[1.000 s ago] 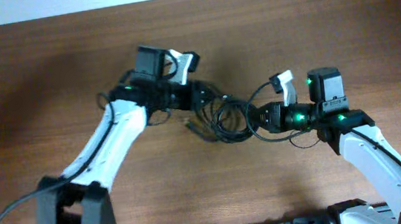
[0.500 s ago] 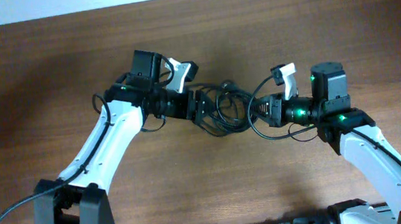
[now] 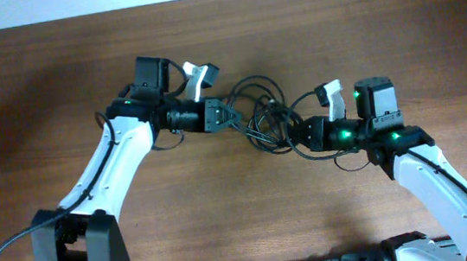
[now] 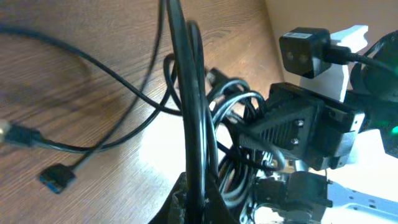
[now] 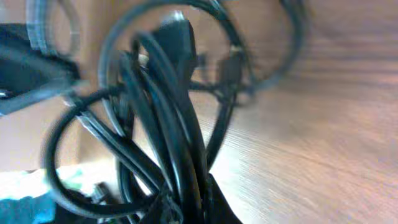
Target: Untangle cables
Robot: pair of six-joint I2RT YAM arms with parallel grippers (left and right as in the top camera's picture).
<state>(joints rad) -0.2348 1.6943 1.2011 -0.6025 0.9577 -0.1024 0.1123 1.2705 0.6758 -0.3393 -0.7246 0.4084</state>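
The cables sit bunched between our two hands. Our left hand is clamped on strands at the bundle's left side, and our right hand is closed on strands at its right. We judge this the pulling-apart step, so next we should open the right hand and leave the bundle to the left hand. Plug ends hang beside the bundle in the air. The right wrist view is blurred, so we cannot trace the crossings.

Motion blur smears the thin black flexible cables together in the right wrist view. The left claw is mostly cut off by its own view's bottom edge.
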